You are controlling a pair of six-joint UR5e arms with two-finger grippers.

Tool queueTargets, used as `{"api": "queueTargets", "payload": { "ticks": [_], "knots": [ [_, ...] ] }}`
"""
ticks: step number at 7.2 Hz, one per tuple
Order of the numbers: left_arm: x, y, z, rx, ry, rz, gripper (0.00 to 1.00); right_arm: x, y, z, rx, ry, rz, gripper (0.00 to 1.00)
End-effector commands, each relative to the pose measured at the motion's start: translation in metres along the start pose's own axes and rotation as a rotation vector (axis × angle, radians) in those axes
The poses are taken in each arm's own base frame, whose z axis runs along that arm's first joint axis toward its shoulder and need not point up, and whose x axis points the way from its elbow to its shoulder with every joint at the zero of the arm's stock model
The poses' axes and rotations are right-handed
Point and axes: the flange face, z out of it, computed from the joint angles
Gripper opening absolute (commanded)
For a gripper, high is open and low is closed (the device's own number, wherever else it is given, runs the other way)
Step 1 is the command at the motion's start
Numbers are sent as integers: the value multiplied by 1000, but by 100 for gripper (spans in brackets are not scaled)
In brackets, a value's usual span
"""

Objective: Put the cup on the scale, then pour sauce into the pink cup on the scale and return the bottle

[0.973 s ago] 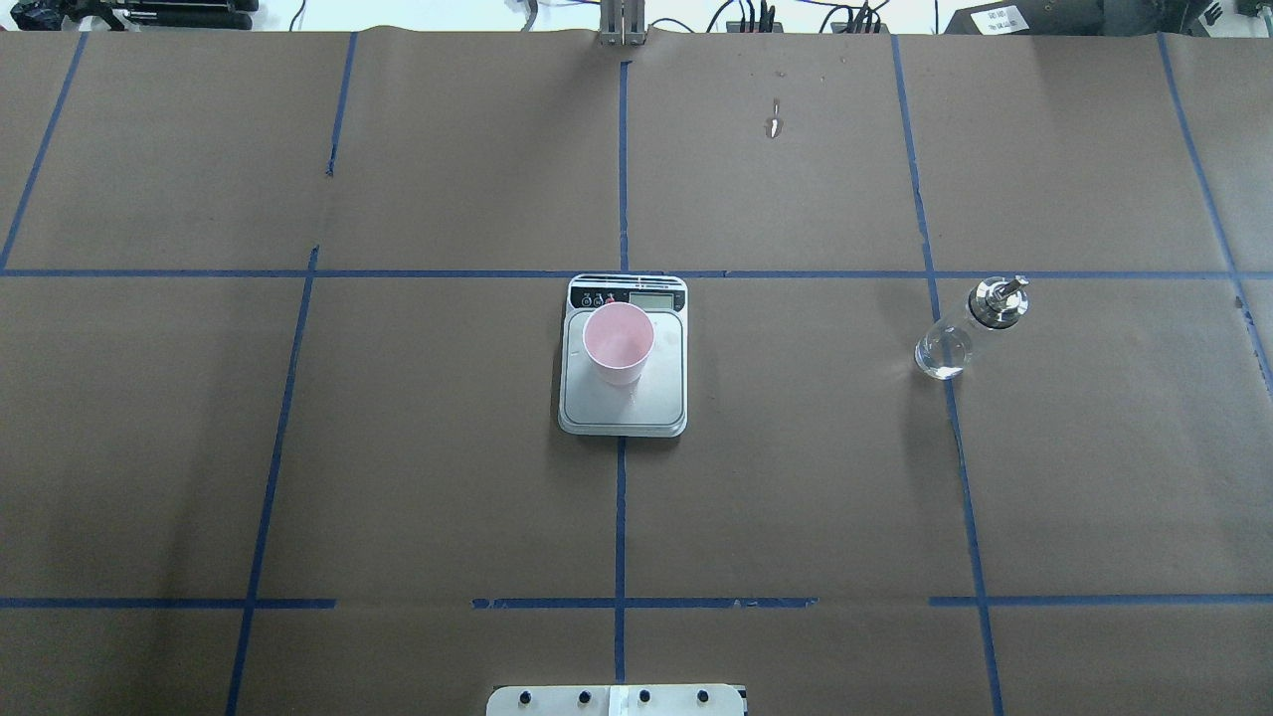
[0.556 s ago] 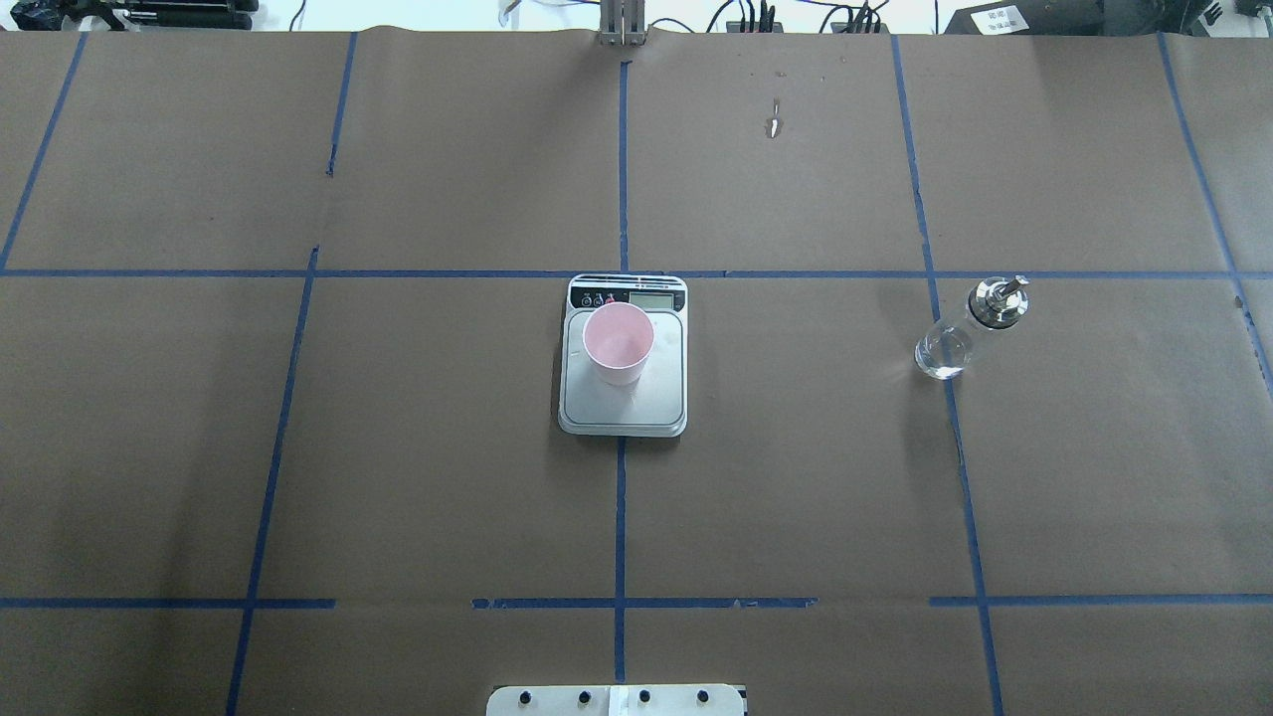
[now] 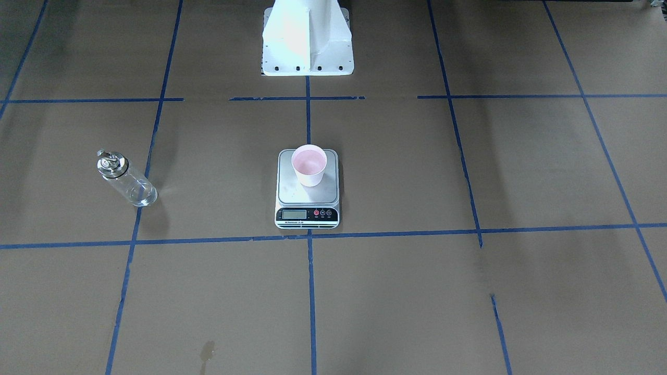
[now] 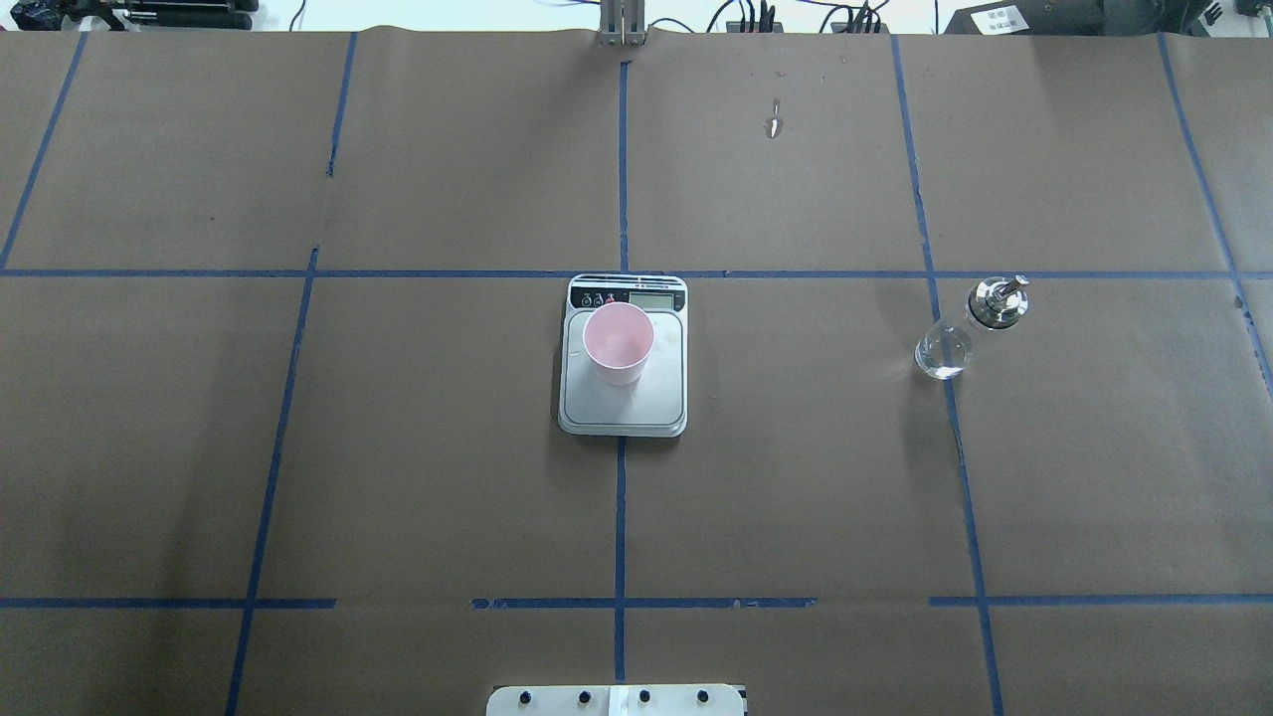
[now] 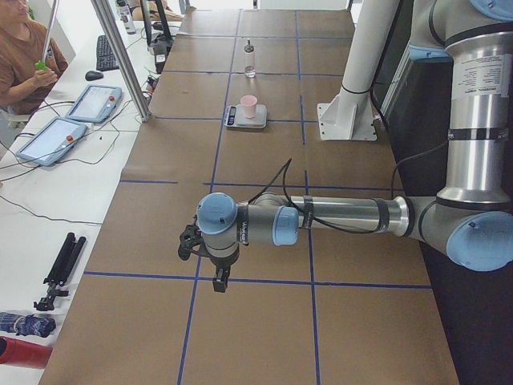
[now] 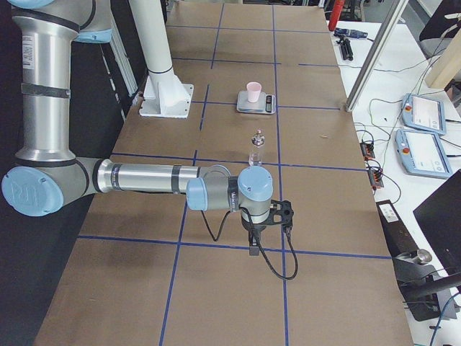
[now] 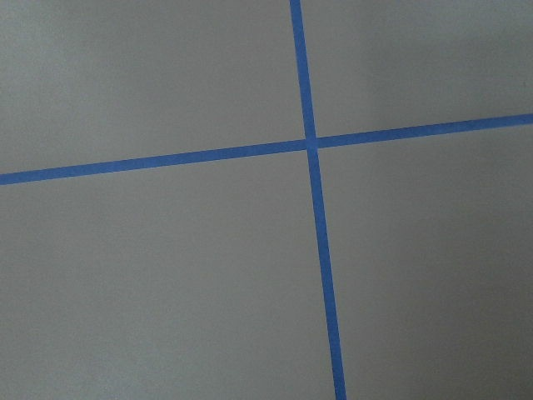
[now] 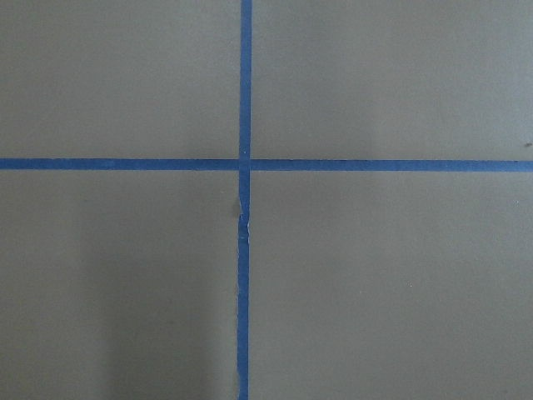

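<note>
The pink cup (image 4: 618, 343) stands upright on the far half of the steel scale (image 4: 646, 408) at the table's middle, also seen from the front as cup (image 3: 309, 165) on scale (image 3: 292, 194). The clear glass bottle (image 4: 960, 333) with its metal pourer cap stands upright on the table to the right, apart from the scale; clear sauce shows in it (image 3: 136, 191). Both arms are off at the table's ends. The left gripper (image 5: 218, 281) and right gripper (image 6: 253, 249) point down over bare paper, and I cannot tell whether they are open or shut.
Blue tape lines (image 4: 621, 497) grid the brown paper. The robot's white base (image 3: 307, 47) stands at the near edge. A small stain (image 4: 774, 124) marks the far paper. A side table with tablets (image 5: 56, 136) and a seated person (image 5: 20, 56) lies beyond the far edge.
</note>
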Motion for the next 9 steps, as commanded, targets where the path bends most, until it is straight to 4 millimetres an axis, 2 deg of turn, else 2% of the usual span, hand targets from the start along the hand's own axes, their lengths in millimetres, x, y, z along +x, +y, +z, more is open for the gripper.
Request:
{"api": "queueTargets", "payload": {
  "ticks": [1,9],
  "knots": [
    [2,-3,-2,4,-1,4,100,2,1,2,-5,0,5,100],
    [6,-2,-6,12,-1,14,100,6,2,7,-17,-4,15,100]
  ]
}}
